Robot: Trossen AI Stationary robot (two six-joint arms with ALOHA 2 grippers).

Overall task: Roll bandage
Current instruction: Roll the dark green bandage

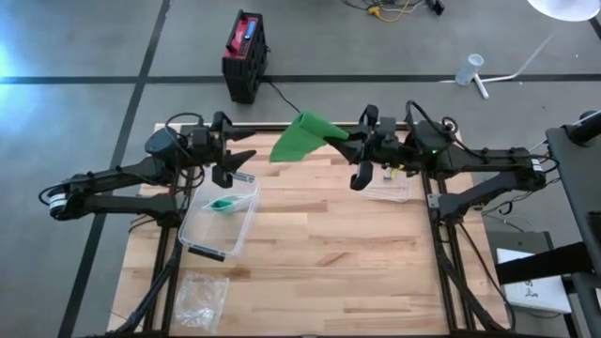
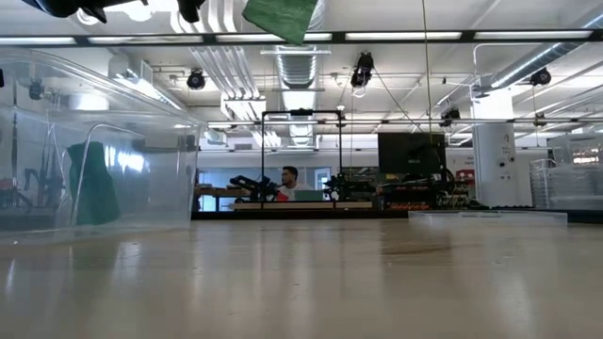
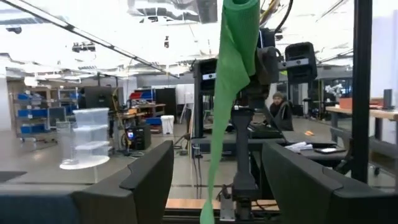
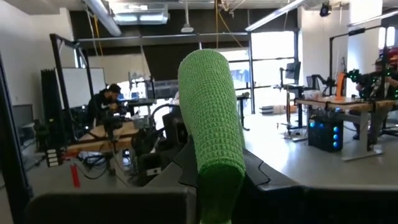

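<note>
A green bandage (image 1: 299, 137) is held in the air over the table's far part by my right gripper (image 1: 349, 139), which is shut on it. In the left wrist view the bandage (image 3: 227, 93) shows as a long loose strip in front of the right arm. My left gripper (image 1: 239, 167) is open and empty, to the bandage's left, over the far end of a clear plastic container (image 1: 208, 246). A small green roll (image 1: 223, 203) lies in that container. My right gripper pinches the green bandage between its two fingers at one end (image 4: 214, 177); a thick rounded bundle of several layers (image 4: 210, 106) sticks out past the fingertips. The bandage is lifted clear of the table, and its free strip (image 3: 211, 186) hangs slack.
A clear lid (image 1: 390, 192) lies on the table under the right arm. A crumpled clear plastic bag (image 1: 200, 297) lies at the near left corner. Bare wood (image 1: 338, 272) fills the middle and near right. People show in the room beyond.
</note>
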